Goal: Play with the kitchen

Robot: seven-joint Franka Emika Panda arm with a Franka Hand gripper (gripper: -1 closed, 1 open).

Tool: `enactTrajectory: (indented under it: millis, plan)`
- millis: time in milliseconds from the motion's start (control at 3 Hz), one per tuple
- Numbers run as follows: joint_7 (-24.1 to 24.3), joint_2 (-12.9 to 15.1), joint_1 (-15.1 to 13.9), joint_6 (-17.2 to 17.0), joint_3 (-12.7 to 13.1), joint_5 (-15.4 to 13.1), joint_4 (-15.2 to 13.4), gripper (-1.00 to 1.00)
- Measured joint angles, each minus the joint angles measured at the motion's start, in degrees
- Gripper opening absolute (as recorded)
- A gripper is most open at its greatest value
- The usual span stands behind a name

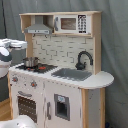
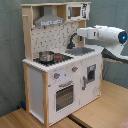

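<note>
The kitchen (image 1: 60, 85) (image 2: 60, 75) is a white and light-wood toy unit, seen in both exterior views. It has a black faucet (image 1: 83, 59) (image 2: 73, 39) over a grey sink (image 1: 71, 74) (image 2: 82, 50). A small pot (image 1: 30, 62) (image 2: 46, 56) stands on the stovetop. Below is the oven door (image 1: 27, 107) (image 2: 64, 95), above are a microwave (image 1: 72, 23) and a hood (image 1: 39, 27). My gripper (image 2: 80, 33) (image 1: 23, 45) hangs in the air in front of the kitchen at about backsplash height. It touches nothing.
The white arm (image 2: 107, 36) reaches in from the second exterior view's right. A grey curtain (image 1: 116, 45) hangs behind the kitchen. The unit stands on a wooden surface (image 2: 100, 112). A small cupboard door (image 1: 62, 106) sits under the sink.
</note>
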Motion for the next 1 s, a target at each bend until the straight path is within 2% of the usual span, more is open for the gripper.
enactTrajectory:
  millis: [333,667,1000]
  plan:
    - [-3.4,3.2,-3.3,1.7,0.6,0.0,1.9,1.0]
    - [-6.9,6.1,-6.1,1.8,0.5,0.0,4.6,1.0]
    - [-10.7,9.9,-8.7,3.4,-0.2,0.0,5.9,1.0]
